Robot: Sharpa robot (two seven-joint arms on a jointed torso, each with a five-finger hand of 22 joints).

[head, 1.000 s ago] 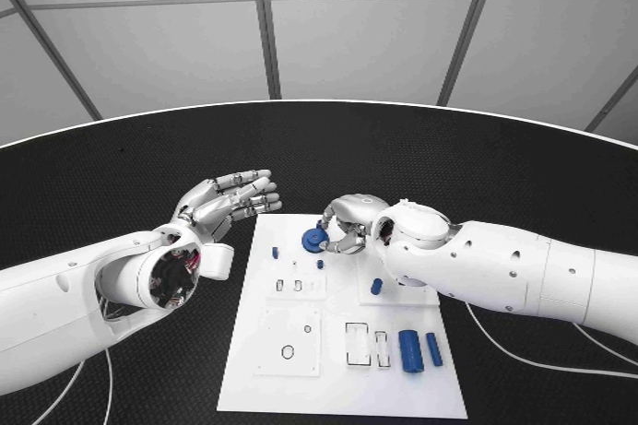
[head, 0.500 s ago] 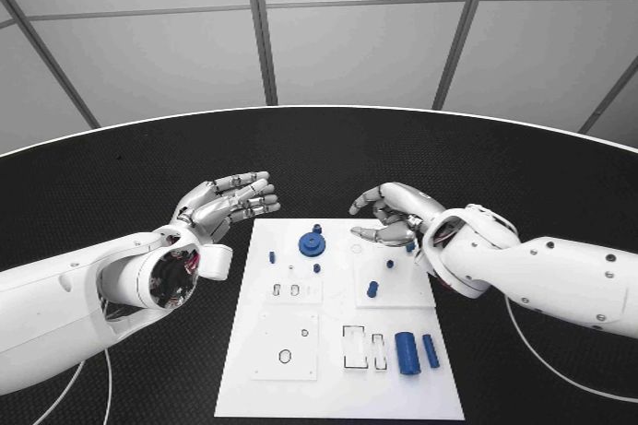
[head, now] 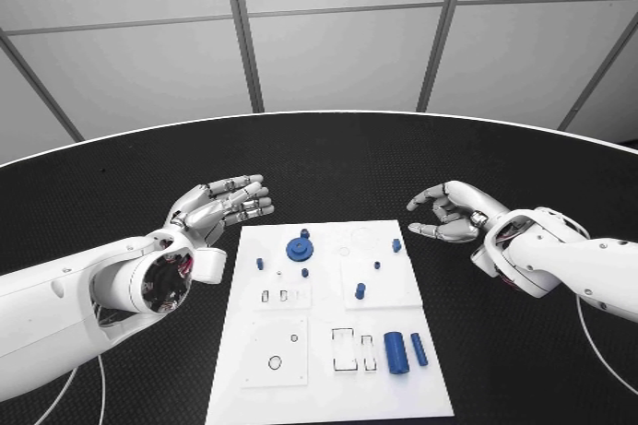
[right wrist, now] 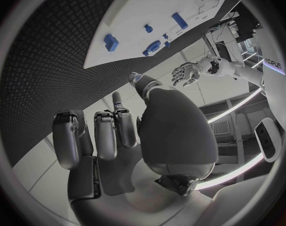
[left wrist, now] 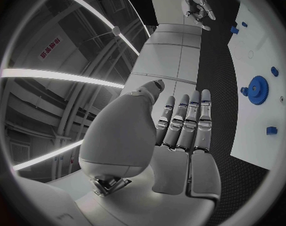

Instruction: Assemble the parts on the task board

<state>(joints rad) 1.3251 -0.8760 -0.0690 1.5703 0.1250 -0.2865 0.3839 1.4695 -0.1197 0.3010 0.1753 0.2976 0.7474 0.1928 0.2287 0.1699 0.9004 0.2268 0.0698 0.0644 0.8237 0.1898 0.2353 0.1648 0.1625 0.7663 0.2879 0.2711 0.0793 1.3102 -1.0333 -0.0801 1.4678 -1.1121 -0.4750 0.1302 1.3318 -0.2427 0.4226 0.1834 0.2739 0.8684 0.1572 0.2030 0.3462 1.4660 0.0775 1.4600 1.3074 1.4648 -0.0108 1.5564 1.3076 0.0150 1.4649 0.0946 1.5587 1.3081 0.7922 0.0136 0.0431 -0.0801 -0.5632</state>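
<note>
Blue gear [head: 301,250] on the task board [head: 319,370], between empty, spread left hand [head: 223,206] and right hand [head: 456,213].

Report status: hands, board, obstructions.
Left hand open, beside task board. Right hand curled, empty, off board. Blue gear seated on board. Nothing blocking.

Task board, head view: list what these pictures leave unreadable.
- Blue gear on the task board: whether it is fully seated on its post is too small to tell in the head view.
- Board's near half, left wrist view: cut by the circle's rim.
</note>
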